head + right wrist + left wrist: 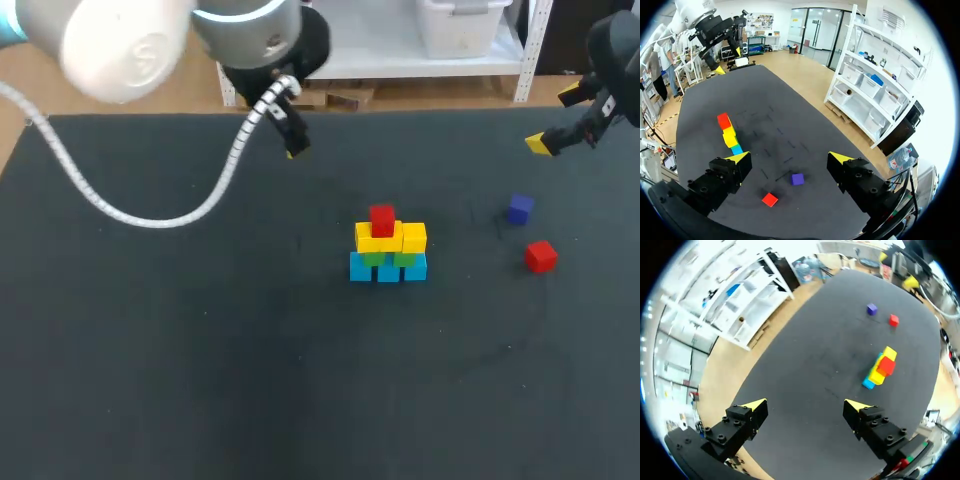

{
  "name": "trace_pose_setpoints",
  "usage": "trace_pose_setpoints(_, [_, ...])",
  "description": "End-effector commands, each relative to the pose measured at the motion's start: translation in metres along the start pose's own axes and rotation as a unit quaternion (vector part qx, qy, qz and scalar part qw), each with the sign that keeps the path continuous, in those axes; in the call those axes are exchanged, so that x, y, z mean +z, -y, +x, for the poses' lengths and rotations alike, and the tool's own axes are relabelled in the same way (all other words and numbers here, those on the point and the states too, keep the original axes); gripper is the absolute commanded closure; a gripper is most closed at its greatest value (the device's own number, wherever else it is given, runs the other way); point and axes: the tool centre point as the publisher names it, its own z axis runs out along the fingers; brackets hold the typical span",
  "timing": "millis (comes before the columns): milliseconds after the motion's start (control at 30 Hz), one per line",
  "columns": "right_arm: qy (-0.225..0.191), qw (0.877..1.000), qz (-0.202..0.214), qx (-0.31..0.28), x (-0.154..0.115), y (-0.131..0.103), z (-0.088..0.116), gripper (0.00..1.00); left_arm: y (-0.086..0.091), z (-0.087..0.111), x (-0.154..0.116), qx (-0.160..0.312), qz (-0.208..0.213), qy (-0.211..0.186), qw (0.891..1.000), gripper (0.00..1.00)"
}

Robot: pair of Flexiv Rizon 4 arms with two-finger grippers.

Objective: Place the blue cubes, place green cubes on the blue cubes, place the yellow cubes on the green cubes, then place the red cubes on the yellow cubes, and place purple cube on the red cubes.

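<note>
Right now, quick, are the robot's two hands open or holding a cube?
Left gripper: open, holding nothing.
Right gripper: open, holding nothing.

One thing here apart from the task is the worktop (180, 380), a broad flat surface covered all over in a dark, matte, charcoal-black material that fills nearly the whole head view, its far edge running straight across. The same dark covering shows in the left wrist view (805, 350) and the right wrist view (775, 95), plain and unpatterned. A few short, faint scuff marks (790, 144) lie scattered on it towards its middle, slightly darker than the covering around them.
</note>
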Motion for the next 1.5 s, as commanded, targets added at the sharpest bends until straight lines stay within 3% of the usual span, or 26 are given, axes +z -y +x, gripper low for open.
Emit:
trace_pose_setpoints(33, [0.001, 1.0, 0.0, 0.0, 0.0, 0.0, 0.0, 0.0, -0.015, 0.019, -0.007, -0.03, -0.005, 0.086, 0.996, 0.0])
trace_pose_setpoints(767, [0.001, 1.0, 0.0, 0.0, 0.0, 0.0, 0.0, 0.0, -0.095, 0.079, 0.001, -0.194, -0.054, 0.103, 0.974, 0.0])
trace_pose_setpoints(1200, [0.001, 1.0, 0.0, 0.0, 0.0, 0.0, 0.0, 0.0, -0.115, 0.095, 0.001, -0.235, -0.076, 0.1, 0.964, 0.0])
trace_pose_setpoints(1500, [0.001, 1.0, 0.0, 0.0, 0.0, 0.0, 0.0, 0.0, -0.125, 0.1, 0.0, -0.239, -0.08, 0.098, 0.963, 0.0])
